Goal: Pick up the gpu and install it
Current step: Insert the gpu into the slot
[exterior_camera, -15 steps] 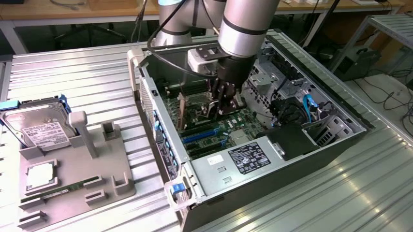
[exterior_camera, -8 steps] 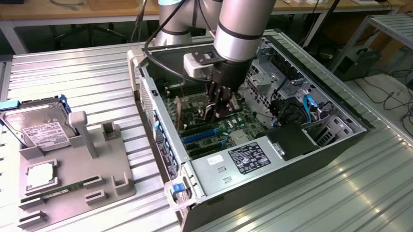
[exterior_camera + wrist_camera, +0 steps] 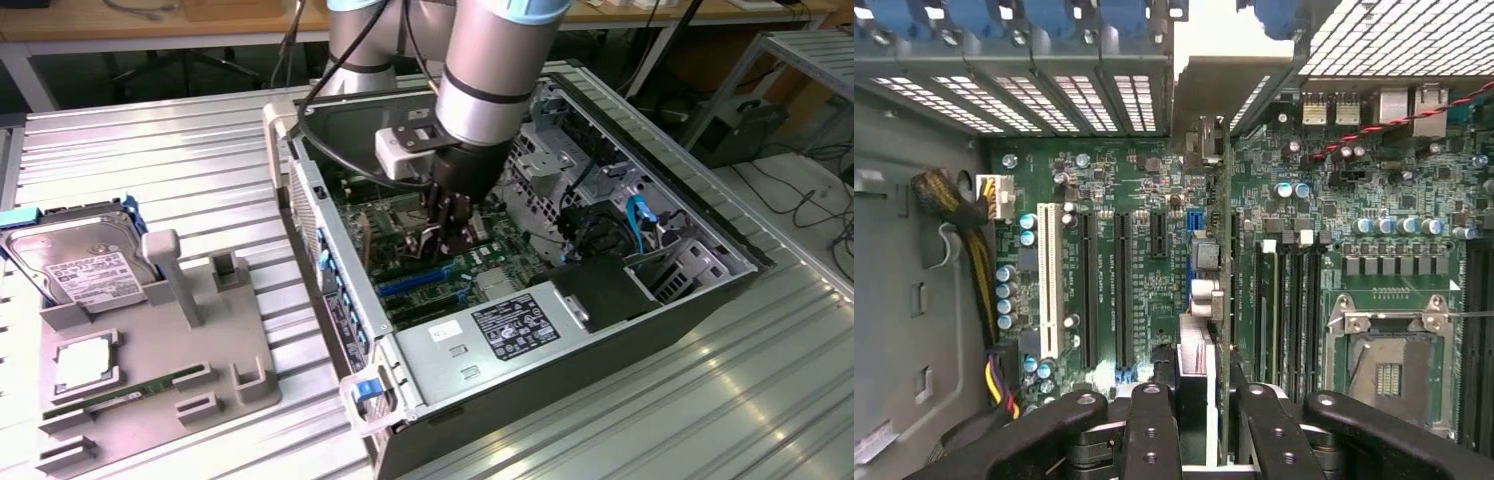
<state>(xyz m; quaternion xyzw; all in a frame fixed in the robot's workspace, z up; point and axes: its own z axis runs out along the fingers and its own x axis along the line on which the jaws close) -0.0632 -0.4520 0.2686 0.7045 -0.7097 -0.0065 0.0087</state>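
The gripper point(image 3: 451, 232) hangs inside the open PC case point(image 3: 694, 300), low over the motherboard point(image 3: 467, 265). Its fingers point(image 3: 1154, 425) are partly closed, pinching the gpu point(image 3: 1219, 250) by its upper edge. The card is seen edge-on in the wrist view, a thin dark line running away from the fingers toward the case's rear wall, its metal bracket point(image 3: 1206, 140) at the far end. It stands upright over the board, between the expansion slots point(image 3: 1122, 285) and the RAM slots point(image 3: 1284, 300); whether it is seated in a slot cannot be told.

Writing: the power supply point(image 3: 494, 335), at 5 o'clock from the gripper in the exterior view, bears a black label point(image 3: 511, 327) with white print too small to read. The hard drive point(image 3: 80, 265), standing in the grey holder point(image 3: 160, 400) at 9 o'clock, well apart from the case, has a white label, also unreadable. White lettering on the board is illegible.

Room: the card has slots close on one side and RAM slots close on the other, so sideways play is slight. The empty CPU socket point(image 3: 1389, 365) lies past the RAM slots. The drive cage point(image 3: 567, 170) stands near the arm at 2 o'clock. A cable bundle point(image 3: 964, 230) hugs the case wall, apart from the card. Above the case the space is open.
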